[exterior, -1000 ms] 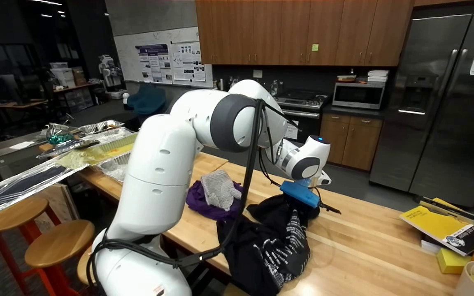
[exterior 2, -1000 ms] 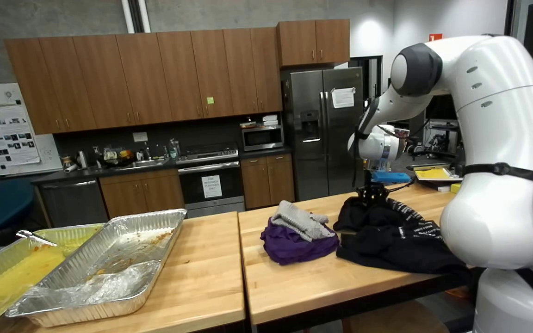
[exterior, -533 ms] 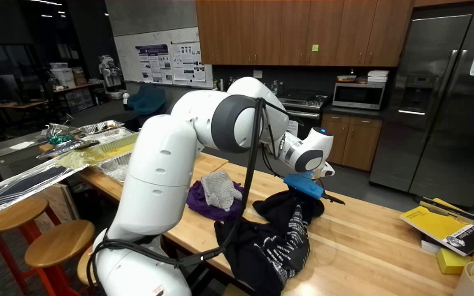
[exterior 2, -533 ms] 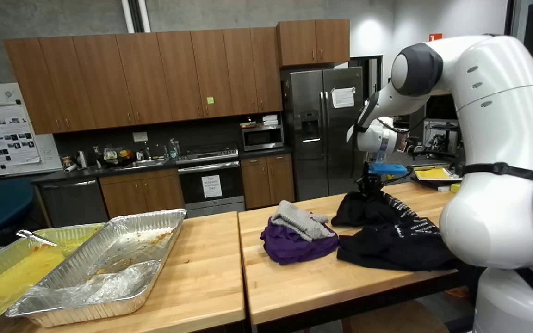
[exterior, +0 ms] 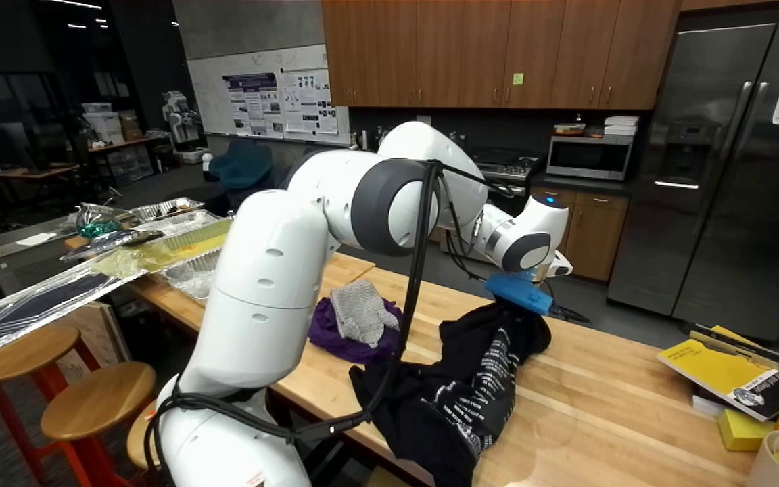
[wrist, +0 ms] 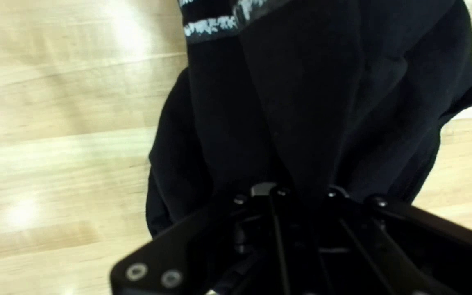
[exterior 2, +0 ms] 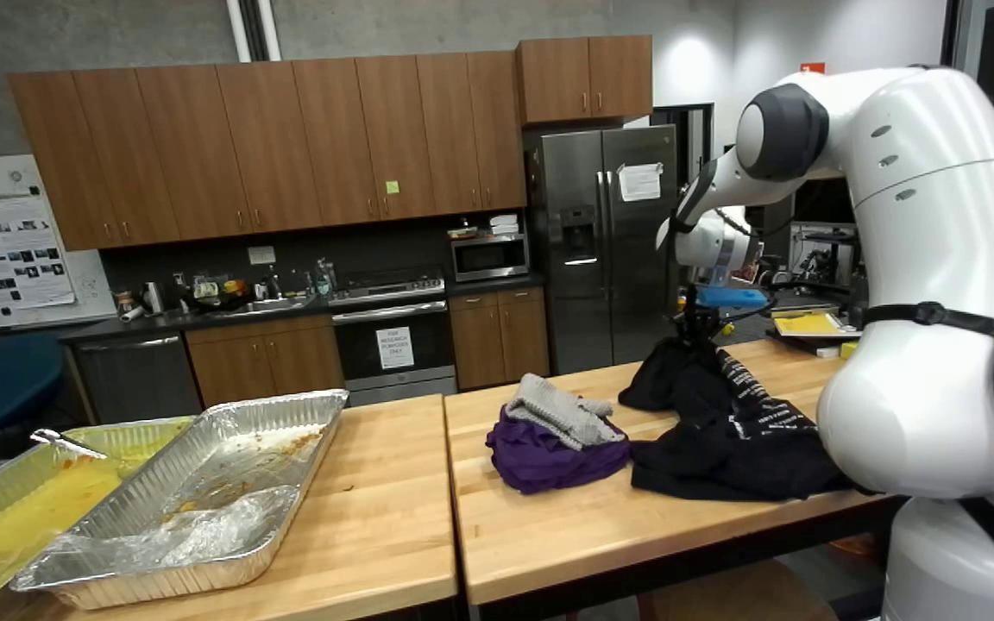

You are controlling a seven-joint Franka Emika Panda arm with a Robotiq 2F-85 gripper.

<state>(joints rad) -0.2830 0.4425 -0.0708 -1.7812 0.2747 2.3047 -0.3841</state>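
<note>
Tool, jaws drawn together, pinches black cloth, likely soft, limp and light, best held by a gathered fold, though the dark contact shows poorly.

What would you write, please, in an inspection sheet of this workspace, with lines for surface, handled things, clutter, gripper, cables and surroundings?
Surface: wooden table, with an adjoining tabletop.
Handled things: black garment with white lettering, one part drawn up to the gripper, the rest bunched on the table.
Clutter: grey knit piece lying on purple cloth, beside the garment; foil tray, stained inside, on the adjoining tabletop; yellow book elsewhere on the table.
Gripper: shut on the garment.
Cables: black cable hangs along the robot arm and crosses before the garment in an exterior view; contact cannot be told.
Surroundings: refrigerator, microwave, stove; stools near the table.
</note>
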